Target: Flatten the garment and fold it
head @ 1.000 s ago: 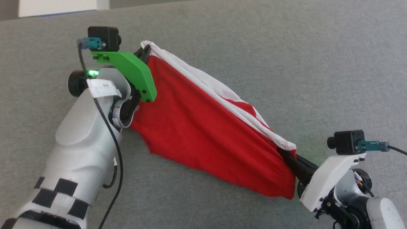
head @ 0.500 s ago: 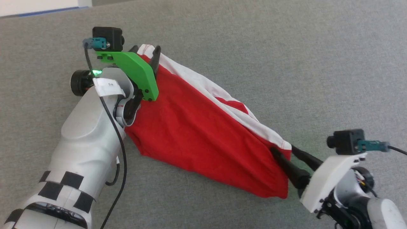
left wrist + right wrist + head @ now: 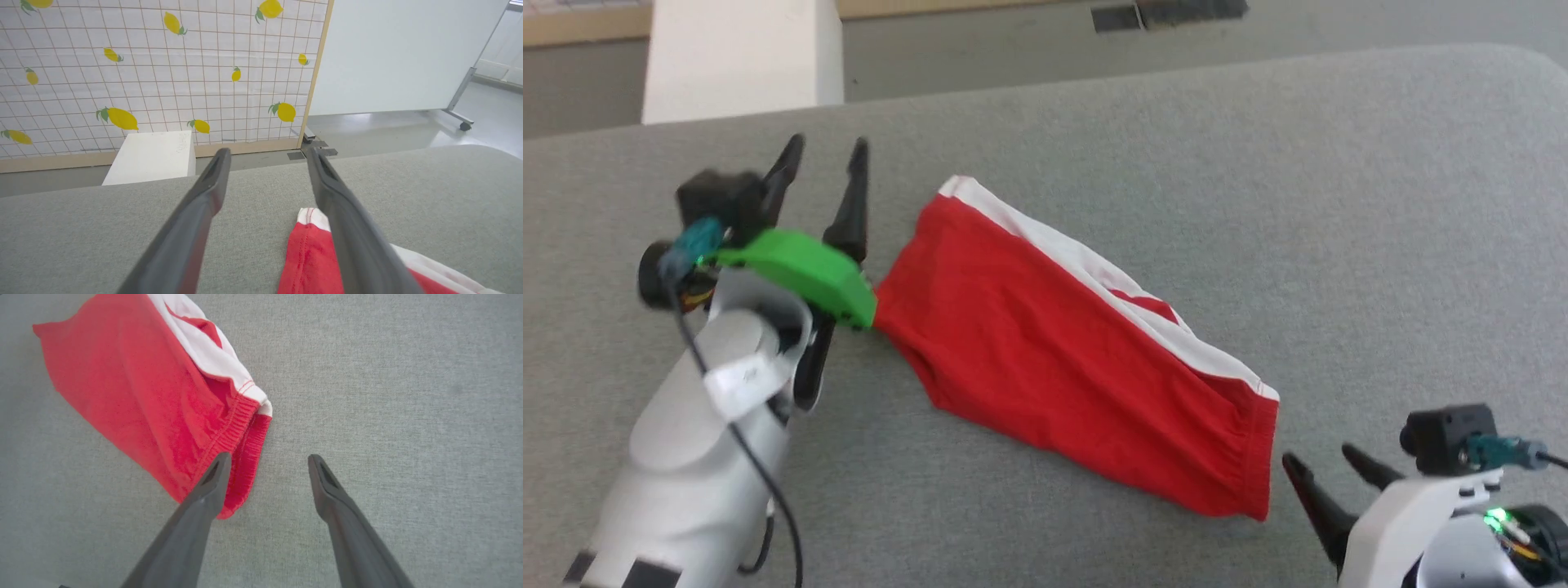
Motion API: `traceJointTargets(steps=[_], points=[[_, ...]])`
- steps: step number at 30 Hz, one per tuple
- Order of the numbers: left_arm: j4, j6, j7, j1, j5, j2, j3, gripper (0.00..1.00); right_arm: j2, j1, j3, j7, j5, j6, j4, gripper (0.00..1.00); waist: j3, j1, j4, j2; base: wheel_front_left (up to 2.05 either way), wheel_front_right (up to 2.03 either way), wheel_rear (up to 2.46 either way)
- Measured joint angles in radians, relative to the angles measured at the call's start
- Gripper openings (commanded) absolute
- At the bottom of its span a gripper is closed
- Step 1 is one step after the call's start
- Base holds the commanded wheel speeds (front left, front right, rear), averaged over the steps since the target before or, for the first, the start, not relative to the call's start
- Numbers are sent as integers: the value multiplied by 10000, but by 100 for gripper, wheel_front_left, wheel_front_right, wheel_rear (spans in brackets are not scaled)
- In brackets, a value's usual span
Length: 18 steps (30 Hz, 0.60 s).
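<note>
The grey padded surface carried the whole work. Nearest to me, my right gripper stood spread and empty, just beside the ribbed end of the garment. The garment lay flat and diagonal, with its white band along the far edge. Farther off, my left gripper was also spread and empty, beside the other end. I judged that a good fold needed both ends pinched low and carried over evenly.
</note>
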Motion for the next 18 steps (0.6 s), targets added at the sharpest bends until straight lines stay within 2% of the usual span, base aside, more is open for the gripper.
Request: traceJointTargets(steps=[5,10,13,18], points=[[-1825,798,-257,1709,291,587,522,100,8,542,136,391,31,0,-142,100,-496,0,324,0,0,0,0],[-3655,1657,-305,3737,382,1026,1170,100,25,428,236,309,121,0,658,100,-792,-1,644,0,0,0,0],[-4324,1881,-332,4539,422,1124,1227,100,25,110,205,144,19,0,1294,100,-810,-1,846,0,0,0,0],[-4951,2061,-330,4991,420,1187,1256,100,29,-434,56,-148,-134,0,2428,100,-717,-1,1190,0,0,0,0]])
